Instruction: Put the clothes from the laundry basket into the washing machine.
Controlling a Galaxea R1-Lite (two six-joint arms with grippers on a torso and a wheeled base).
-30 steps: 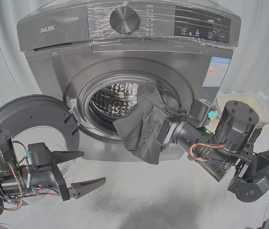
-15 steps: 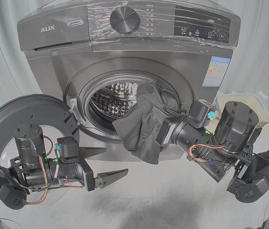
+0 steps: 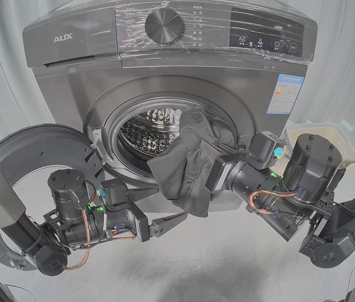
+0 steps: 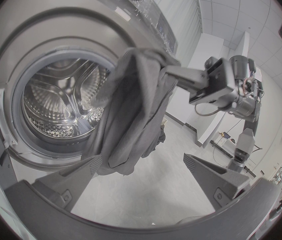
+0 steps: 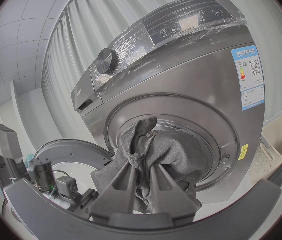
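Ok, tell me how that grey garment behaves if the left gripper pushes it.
Likely floppy: the garment droops in folds from the right gripper. Probably light, as a pinch holds it. A push may just bunch it, leaving the tail hanging outside the drum.

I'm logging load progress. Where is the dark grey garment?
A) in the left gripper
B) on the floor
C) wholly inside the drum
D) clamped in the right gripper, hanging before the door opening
D: the right gripper is shut on the dark grey garment, which hangs before the washing machine opening.
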